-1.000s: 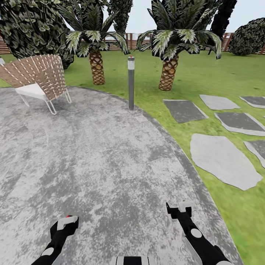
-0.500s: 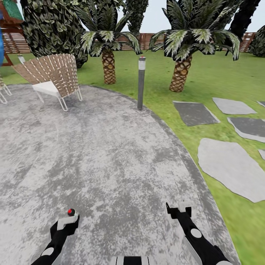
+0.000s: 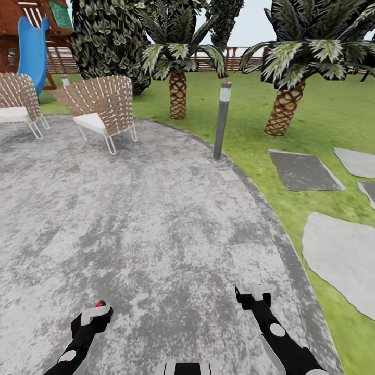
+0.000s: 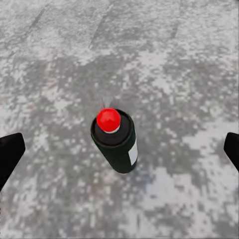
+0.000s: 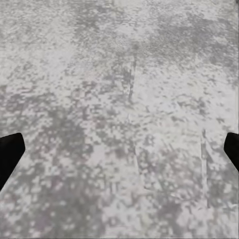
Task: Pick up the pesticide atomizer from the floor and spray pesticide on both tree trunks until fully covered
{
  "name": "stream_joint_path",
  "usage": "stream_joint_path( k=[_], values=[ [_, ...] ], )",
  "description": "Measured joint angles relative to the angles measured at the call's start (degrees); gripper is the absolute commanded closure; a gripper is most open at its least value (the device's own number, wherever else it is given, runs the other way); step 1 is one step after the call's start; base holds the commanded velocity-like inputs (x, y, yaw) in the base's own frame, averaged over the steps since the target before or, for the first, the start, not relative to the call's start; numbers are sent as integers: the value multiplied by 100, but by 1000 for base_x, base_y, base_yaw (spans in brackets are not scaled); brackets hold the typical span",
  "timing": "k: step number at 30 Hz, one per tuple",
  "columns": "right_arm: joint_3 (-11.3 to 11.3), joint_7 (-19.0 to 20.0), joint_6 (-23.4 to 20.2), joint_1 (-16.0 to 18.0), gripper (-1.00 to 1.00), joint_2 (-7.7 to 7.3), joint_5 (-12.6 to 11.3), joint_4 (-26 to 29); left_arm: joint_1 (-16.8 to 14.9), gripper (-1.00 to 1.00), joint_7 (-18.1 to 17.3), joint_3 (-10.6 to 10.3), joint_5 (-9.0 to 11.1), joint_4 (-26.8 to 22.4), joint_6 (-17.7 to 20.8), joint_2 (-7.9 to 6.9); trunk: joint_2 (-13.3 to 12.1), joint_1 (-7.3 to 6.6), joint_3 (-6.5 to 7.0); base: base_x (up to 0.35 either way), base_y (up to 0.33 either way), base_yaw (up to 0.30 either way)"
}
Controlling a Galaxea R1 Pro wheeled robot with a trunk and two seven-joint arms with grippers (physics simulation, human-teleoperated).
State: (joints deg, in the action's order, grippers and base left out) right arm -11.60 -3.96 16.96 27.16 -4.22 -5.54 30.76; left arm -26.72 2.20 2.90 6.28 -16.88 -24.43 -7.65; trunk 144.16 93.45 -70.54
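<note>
Your left gripper (image 4: 119, 149), fingers spread wide, hangs over one red-capped pesticide atomizer (image 4: 115, 139) standing on the grey paving (image 3: 156, 224); right gripper (image 5: 119, 149) gapes empty. Two wicker chairs (image 3: 101, 107), two palms (image 3: 178, 78) behind.

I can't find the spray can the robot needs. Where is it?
The atomizer, dark with a red cap, stands on the grey paving just below the open left gripper, at the head view's lower left.
</note>
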Motion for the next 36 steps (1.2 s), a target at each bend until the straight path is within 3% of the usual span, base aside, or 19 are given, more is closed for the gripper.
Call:
stream_joint_path(
  k=[6, 22, 36],
  values=[
    [0, 0, 0, 0, -100, 0, 0, 0, 0, -100, 0, 0, 4, 0, -5, 0, 0, 0, 0, 59, -25, 262],
    [0, 0, 0, 0, -100, 0, 1, 0, 5, -100, 0, 0, -4, 0, -8, 1, 0, 0, 0, 122, -151, 30],
    [0, 0, 0, 0, -100, 0, 0, -9, 6, -100, 0, 0, 5, -1, -9, 0, 0, 0, 0, 117, -120, 226]
  ],
)
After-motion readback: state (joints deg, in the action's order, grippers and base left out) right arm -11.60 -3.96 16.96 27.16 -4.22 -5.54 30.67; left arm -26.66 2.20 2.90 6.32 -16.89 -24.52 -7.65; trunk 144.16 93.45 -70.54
